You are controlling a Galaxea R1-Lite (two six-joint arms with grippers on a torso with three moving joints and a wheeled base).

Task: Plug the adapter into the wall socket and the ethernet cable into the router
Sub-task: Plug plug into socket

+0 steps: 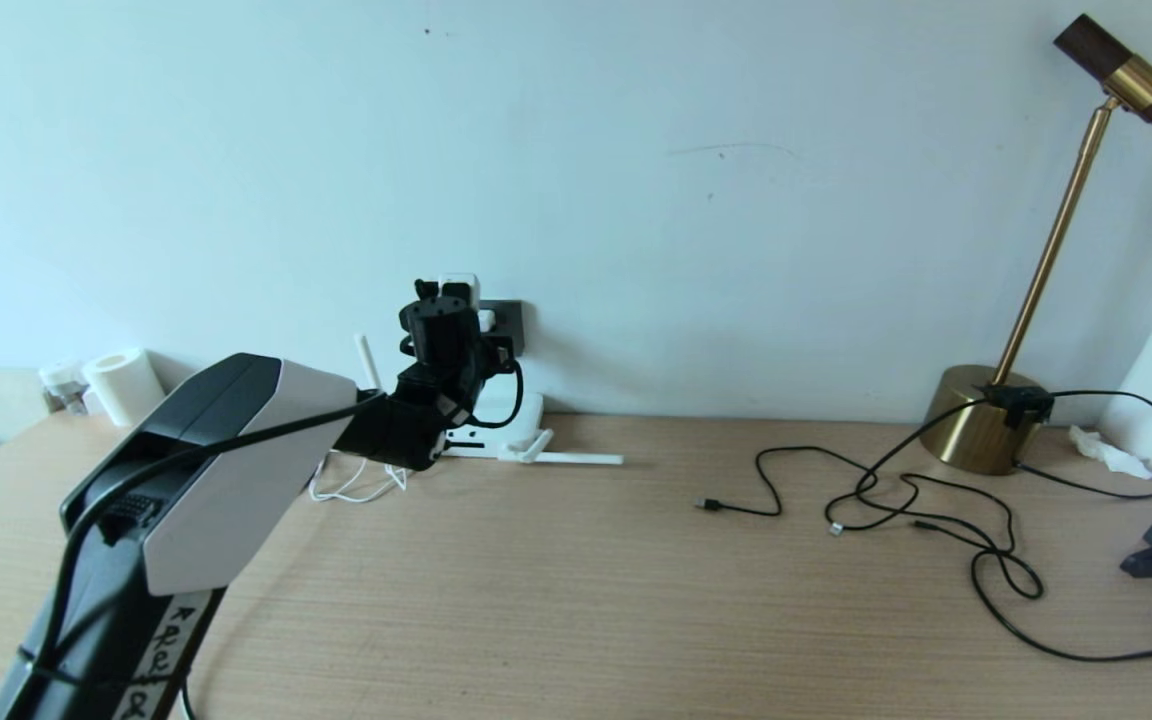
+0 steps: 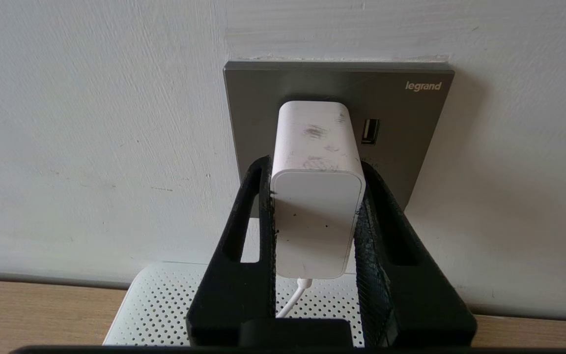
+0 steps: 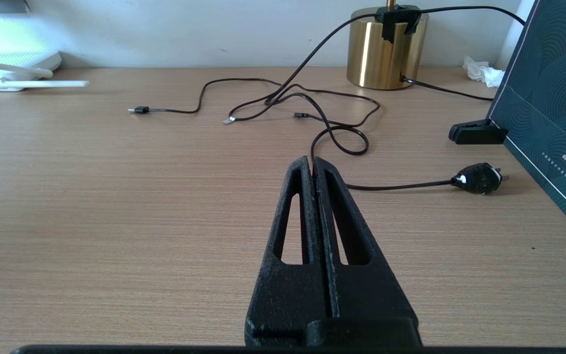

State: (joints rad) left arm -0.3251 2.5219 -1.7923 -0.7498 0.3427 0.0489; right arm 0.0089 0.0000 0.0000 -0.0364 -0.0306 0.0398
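The left gripper [image 2: 315,172] was up at the far wall, its two black fingers [image 2: 251,216] closed against the sides of the adapter [image 2: 317,196]. The adapter was a small white block with rounded edges and grey scuff marks on its upper face, and a thin white cord [image 2: 293,297] left its lower end. Its front end met the wall socket [image 2: 410,147], a dark grey square plate with a USB port just beside the adapter; whether the pins were fully seated could not be seen. In the head view this happened a little left of centre, at the back of the bench [image 1: 576,600].

Directly below the socket lay the router [image 2: 165,305], a flat white box with a dotted top, one thin antenna [image 1: 576,459] lying out to the right on the bench.

The right gripper [image 3: 315,167] hovered low over the bench on the right, its fingers pressed together and empty. Beyond it, thin black cables [image 3: 312,103] sprawled near a brass lamp base [image 3: 386,49].
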